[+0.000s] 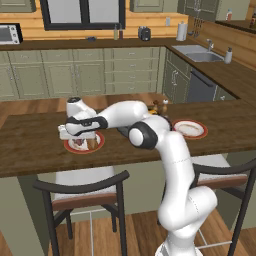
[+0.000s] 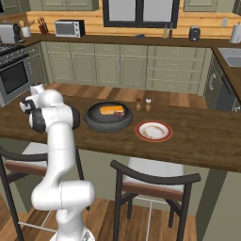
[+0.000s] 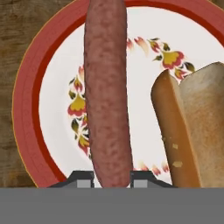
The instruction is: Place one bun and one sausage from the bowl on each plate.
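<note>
The gripper (image 3: 109, 177), clenched on one end of a sausage (image 3: 107, 87), hangs directly above a red-rimmed plate (image 3: 57, 70), the sausage's long axis parallel to the bun (image 3: 192, 131) lying just beside it.

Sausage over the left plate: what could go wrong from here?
1. The gripper is shut on the sausage at one end only; released from any height, it may roll or bounce off the red-rimmed plate.
2. The bun lies close alongside, so lowering could knock it toward the rim.
</note>
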Tool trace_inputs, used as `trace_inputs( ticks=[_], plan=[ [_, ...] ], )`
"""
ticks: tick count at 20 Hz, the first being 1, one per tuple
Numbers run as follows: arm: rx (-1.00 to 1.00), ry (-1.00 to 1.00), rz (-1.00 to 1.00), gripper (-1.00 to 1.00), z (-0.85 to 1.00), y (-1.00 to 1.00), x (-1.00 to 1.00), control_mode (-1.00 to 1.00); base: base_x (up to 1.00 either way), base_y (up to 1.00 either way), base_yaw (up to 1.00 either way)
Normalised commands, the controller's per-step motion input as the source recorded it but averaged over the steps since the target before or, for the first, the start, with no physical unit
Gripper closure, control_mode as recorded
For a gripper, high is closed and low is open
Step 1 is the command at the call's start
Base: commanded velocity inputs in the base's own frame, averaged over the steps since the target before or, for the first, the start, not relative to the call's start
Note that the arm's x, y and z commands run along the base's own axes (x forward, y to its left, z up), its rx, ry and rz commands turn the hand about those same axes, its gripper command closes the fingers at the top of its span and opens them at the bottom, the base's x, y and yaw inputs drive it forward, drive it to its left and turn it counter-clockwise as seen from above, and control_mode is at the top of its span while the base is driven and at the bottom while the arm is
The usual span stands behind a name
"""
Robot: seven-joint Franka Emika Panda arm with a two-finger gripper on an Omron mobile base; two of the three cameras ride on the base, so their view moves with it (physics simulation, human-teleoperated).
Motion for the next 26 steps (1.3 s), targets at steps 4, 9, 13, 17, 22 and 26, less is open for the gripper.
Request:
trace_inputs(
  ticks=[4,9,13,17,22,26],
  plan=[
    [0.0,0.0,0.0,-1.0,0.0,-0.24,-0.11,-1.0,0.0,0.0,0.0],
    [0.01,-0.23,-0.04,-1.0,0.38,-0.91,-0.84,-1.0,0.0,0.0,0.0],
    [0.04,-0.44,-0.07,-1.0,0.95,-1.0,-1.0,-1.0,0.0,0.0,0.0],
    [0.06,-0.3,-0.12,-1.0,0.91,-1.0,-0.81,-1.0,0.0,0.0,0.0],
    [0.09,-0.1,-0.24,-1.0,0.87,-1.0,-0.07,-1.0,0.0,0.0,0.0],
    [0.08,-0.05,-0.28,-1.0,0.77,-1.0,0.26,-1.0,0.0,0.0,0.0]
  ],
)
